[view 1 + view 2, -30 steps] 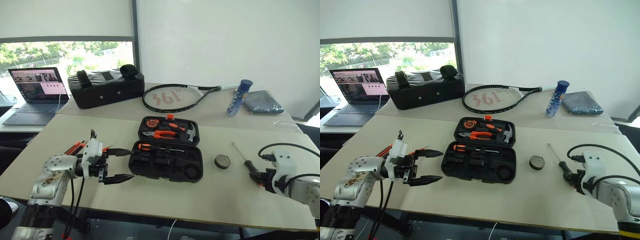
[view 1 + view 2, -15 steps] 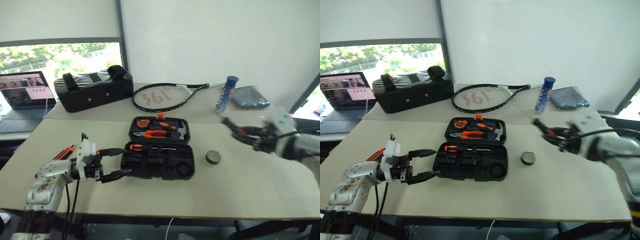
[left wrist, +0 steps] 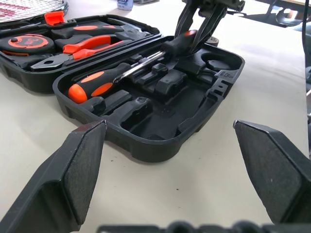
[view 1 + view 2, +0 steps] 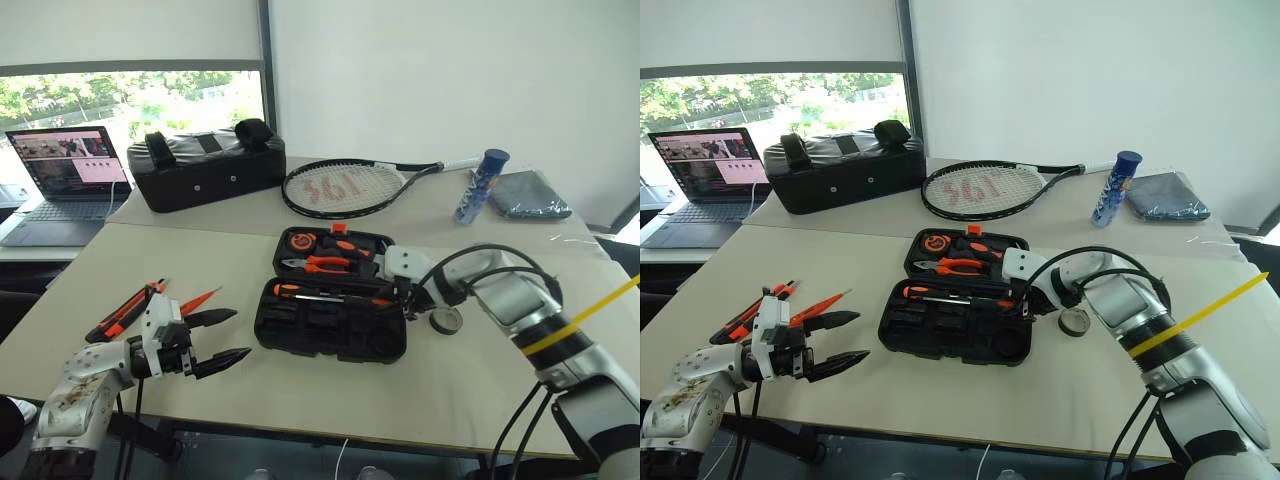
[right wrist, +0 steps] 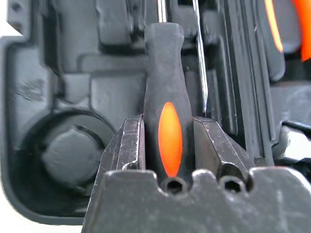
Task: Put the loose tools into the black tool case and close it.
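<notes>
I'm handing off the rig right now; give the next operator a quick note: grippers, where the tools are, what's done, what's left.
Right gripper: shut on a black-and-orange screwdriver, holding it over the open tool case, not yet seated.
Left gripper: open, empty, at the table's left.
In the case: one orange-handled screwdriver in the base; pliers and other tools in the lid half.
Still loose: utility knife and thin orange screwdriver on the left, tape roll right of the case.
Left: seat this screwdriver, load the three loose items, close the case.
</notes>
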Controlling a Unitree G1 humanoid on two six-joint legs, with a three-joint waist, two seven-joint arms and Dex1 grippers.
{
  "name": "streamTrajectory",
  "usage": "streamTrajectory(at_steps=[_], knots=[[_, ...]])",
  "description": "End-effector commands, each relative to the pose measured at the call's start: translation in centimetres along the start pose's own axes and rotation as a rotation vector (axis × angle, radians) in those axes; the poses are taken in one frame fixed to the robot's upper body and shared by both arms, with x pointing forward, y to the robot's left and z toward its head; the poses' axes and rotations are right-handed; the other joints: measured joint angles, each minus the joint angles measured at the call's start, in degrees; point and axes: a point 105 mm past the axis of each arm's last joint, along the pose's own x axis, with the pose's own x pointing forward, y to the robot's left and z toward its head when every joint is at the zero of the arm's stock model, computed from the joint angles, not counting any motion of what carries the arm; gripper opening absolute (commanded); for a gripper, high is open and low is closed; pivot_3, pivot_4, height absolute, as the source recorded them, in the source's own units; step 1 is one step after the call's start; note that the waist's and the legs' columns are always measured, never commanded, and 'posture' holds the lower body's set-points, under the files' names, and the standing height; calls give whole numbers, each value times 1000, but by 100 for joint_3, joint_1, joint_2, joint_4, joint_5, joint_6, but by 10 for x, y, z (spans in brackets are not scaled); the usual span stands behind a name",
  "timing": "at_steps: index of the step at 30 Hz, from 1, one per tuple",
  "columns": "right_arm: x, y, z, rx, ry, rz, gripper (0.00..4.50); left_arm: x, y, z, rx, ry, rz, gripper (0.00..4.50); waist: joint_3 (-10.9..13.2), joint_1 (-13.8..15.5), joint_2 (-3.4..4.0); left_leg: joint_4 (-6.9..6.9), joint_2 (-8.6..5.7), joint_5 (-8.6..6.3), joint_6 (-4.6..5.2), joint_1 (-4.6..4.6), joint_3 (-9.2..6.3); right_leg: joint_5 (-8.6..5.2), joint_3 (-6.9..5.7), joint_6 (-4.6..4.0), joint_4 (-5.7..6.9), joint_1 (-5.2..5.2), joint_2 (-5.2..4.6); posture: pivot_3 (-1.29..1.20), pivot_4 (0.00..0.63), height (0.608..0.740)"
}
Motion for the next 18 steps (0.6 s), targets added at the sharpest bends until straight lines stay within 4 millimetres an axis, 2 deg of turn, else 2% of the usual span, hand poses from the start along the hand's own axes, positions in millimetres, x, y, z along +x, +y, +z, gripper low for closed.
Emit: streamTrajectory(at_steps=[1, 9, 14, 16, 18], knots=[[-1, -6, 8, -44, 8, -4, 1043, -3, -2, 11, 31, -24, 14, 4500, 0, -17, 0, 0, 0, 1, -1, 3, 0, 0, 0, 0, 1, 2, 0, 0, 150, 740], [0, -6, -9, -12, 88, 38, 1043, -6, -4, 13, 39, -19, 30, 4500, 0, -28, 1, 0, 1, 1, -1, 9, 0, 1, 1, -1, 4, 7, 4, 0, 150, 740], [6, -3, -6, 19, 49, 56, 1043, -7, -3, 13, 45, -18, 39, 4500, 0, -27, 1, 0, 1, 1, -1, 13, -1, 1, 0, -1, 4, 12, 4, 0, 150, 740], [4, -3, 4, -5, -6, 61, 2046, -8, -3, 13, 47, -17, 43, 4500, 0, -28, 1, 0, 1, 1, -1, 14, -1, 1, -1, -1, 5, 12, 5, 0, 150, 740], [-1, -6, 16, -44, -69, 56, 2547, -8, -2, 13, 49, -16, 46, 4500, 0, -28, 1, 0, 2, 1, -1, 14, -1, 1, 0, -1, 5, 11, 5, 0, 150, 740]])
